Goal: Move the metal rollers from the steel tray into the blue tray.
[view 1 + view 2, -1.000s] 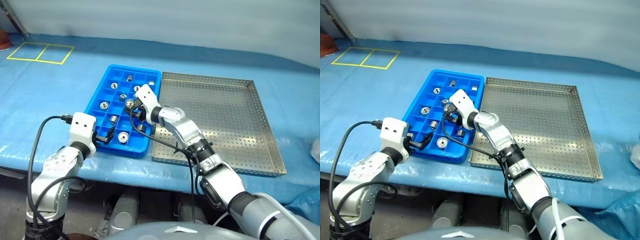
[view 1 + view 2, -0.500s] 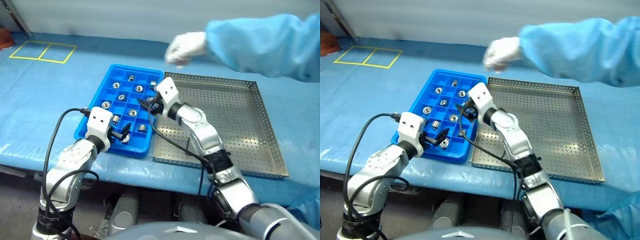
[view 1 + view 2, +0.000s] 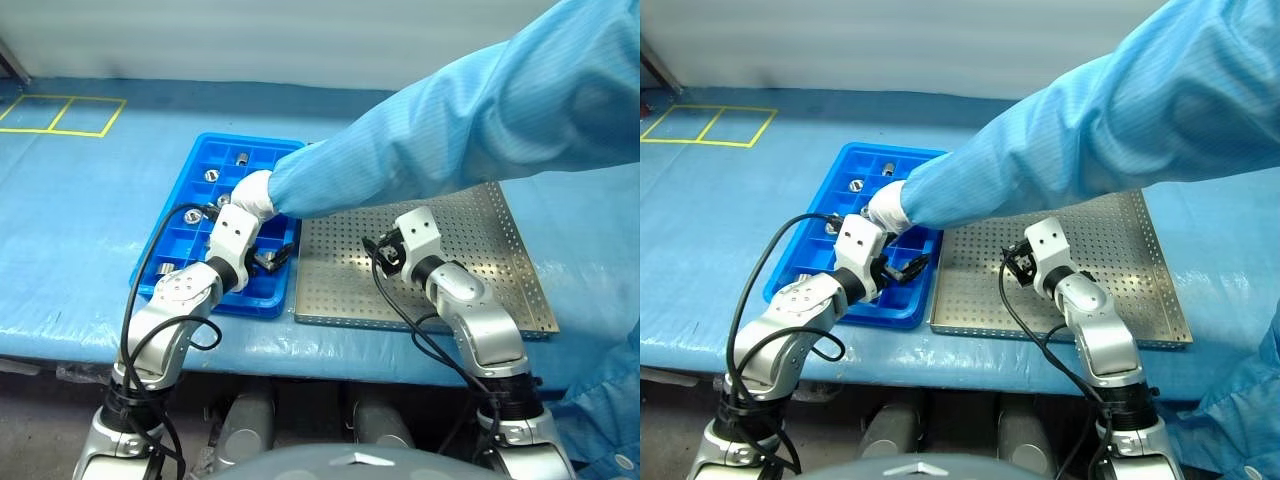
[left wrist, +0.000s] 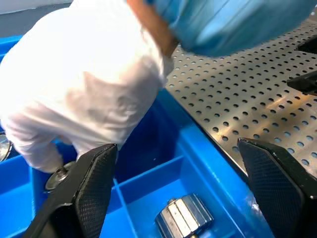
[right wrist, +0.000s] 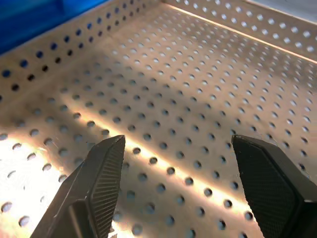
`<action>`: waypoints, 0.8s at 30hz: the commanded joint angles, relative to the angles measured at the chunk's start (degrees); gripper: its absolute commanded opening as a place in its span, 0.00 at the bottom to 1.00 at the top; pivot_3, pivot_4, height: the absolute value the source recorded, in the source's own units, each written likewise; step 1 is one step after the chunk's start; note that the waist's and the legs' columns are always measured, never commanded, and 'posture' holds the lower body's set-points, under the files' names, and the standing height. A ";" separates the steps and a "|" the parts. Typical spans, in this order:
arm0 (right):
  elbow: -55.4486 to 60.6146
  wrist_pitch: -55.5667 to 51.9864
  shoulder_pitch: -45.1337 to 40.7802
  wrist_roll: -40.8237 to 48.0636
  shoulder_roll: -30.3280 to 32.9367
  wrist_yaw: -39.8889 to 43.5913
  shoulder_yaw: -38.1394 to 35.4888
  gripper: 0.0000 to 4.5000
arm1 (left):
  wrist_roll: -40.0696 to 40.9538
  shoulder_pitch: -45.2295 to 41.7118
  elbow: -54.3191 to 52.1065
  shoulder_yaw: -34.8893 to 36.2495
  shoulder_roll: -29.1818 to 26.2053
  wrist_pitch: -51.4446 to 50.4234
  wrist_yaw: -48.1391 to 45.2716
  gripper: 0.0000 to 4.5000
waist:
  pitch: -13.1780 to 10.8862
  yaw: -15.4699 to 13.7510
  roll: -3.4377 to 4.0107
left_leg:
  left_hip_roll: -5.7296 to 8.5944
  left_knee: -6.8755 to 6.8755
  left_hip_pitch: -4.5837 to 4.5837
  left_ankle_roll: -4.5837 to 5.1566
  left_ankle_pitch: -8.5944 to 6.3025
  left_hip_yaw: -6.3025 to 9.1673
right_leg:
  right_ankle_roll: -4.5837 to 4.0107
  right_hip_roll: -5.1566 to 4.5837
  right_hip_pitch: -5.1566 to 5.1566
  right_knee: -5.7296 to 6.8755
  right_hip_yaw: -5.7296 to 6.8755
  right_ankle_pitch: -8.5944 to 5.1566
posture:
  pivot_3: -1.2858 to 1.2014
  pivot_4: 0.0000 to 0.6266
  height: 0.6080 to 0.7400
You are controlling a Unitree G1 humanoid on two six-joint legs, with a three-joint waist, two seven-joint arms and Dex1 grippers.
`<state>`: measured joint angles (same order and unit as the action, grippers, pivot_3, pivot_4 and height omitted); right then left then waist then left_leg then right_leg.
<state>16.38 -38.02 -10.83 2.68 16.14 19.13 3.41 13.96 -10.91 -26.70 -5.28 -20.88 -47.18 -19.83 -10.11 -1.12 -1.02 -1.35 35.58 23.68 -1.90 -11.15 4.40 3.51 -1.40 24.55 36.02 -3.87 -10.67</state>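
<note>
Head stereo downward; wrist views close over trays

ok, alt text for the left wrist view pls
A person's white-gloved hand reaches into the blue tray, fingertips at a metal roller, just beyond the open left pincer. Another metal roller lies on its side in a compartment between the pincer's fingers; the steel tray sits alongside the blue one.

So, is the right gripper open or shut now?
Open. The right gripper has its two fingers standing wide apart over the steel tray, with nothing between them.
</note>
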 commanded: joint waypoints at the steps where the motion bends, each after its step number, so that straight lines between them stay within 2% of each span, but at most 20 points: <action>1: 3.31 -0.08 0.15 0.15 0.22 -1.10 -1.02 0.81 | -0.23 -1.82 -0.38 -0.69 -0.28 1.89 -1.02 0.94 | 0.00 0.19 0.00 | 0.00 0.02 0.00 0.00 0.00 0.00 | 0.00 0.00 -0.01 0.00 0.00 0.00 | 0.56 0.24 1.00; 24: 1.34 -0.73 -0.34 -0.46 1.54 -2.67 -1.34 0.81 | -0.95 -0.88 -0.85 0.52 -0.78 2.25 -0.32 0.94 | 0.00 0.39 0.00 | 0.01 0.12 0.02 0.01 -0.01 0.00 | 0.05 -0.01 -0.06 -0.01 -0.01 0.03 | 0.58 0.24 1.00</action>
<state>16.83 -39.31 -10.36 2.51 17.64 17.23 3.36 13.55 -11.77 -26.41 -5.91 -21.29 -46.05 -20.44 -10.11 -0.73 -1.02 -1.34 35.69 23.70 -1.88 -11.16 4.40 3.56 -1.41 24.50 36.01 -3.88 -10.64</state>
